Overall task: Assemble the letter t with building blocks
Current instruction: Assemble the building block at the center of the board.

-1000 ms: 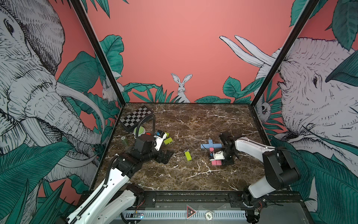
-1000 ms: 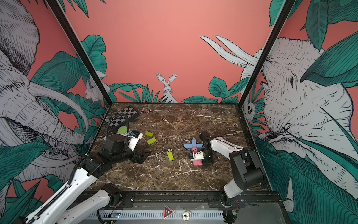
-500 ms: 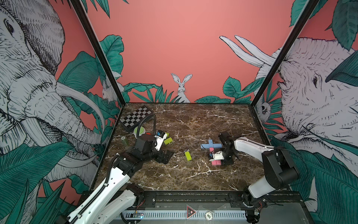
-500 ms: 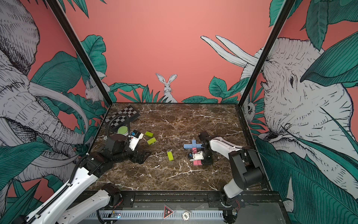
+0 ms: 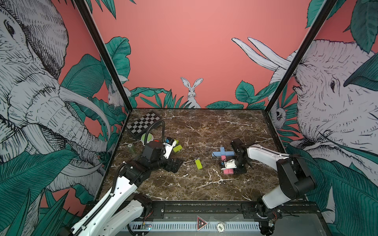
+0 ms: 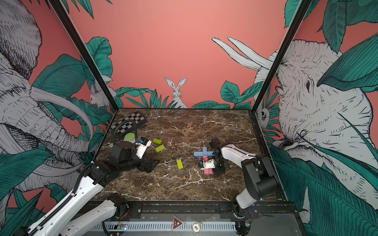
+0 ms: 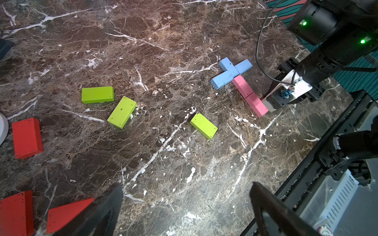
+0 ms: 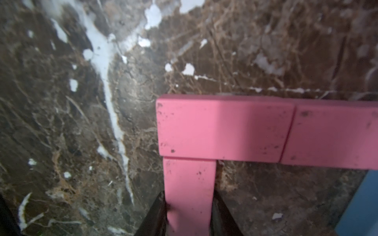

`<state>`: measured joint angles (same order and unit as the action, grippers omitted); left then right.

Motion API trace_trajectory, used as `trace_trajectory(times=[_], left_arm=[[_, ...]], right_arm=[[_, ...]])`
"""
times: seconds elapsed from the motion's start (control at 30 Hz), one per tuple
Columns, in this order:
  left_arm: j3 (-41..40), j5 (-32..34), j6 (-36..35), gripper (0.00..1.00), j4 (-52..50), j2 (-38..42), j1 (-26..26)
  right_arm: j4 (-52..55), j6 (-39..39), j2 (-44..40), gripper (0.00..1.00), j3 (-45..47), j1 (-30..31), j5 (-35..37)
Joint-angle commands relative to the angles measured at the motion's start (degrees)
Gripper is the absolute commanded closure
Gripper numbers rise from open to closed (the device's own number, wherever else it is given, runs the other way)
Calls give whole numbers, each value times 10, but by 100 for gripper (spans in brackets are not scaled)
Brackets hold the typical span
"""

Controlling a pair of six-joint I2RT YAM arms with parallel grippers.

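Pink block [image 8: 189, 194] is gripped by right fingers [image 8: 155, 217], butted against pink row [image 8: 266, 130].
Left fingers [image 7: 108, 208] are held wide apart above the tabletop [image 7: 184, 163].

The tabletop [image 5: 204, 126] is dark brown marble veined in white. The pink block [image 8: 189, 194] between my black right fingers [image 8: 155, 216] is flecked with dark specks, as are the two pink blocks [image 8: 223, 128] it meets. The light blue blocks [image 7: 231, 72], lime green blocks [image 7: 97, 94] and red blocks [image 7: 26, 137] are each one plain colour. Near the tabletop's far left corner, the board [image 5: 143, 122] is chequered black and white, and the button [image 6: 129, 137] is green on white
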<state>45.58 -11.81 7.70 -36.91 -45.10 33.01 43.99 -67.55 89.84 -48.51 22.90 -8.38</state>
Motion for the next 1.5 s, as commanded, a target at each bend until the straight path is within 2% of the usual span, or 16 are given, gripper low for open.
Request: trace_trajectory(times=[0.0,0.37,0.53,0.63,0.9,1.47], left_arm=[[5,-7,-3,1,-9,1,2],[5,-7,-3,1,-10,-1,2],[5,-7,-3,1,-10,-2,3],[5,-7,-3,1,-10,-2,3],[5,-6,-3,1,-11,-3,2],[7,-9,-1,1,-13,-9,2]], right_arm=[[22,-5,9,67,-2,6,-3],[18,-4,9,66,5,11,5],[15,-1,8,63,5,11,6],[12,3,7,59,5,11,6],[13,6,9,41,4,11,7],[1,30,14,25,-4,1,29]])
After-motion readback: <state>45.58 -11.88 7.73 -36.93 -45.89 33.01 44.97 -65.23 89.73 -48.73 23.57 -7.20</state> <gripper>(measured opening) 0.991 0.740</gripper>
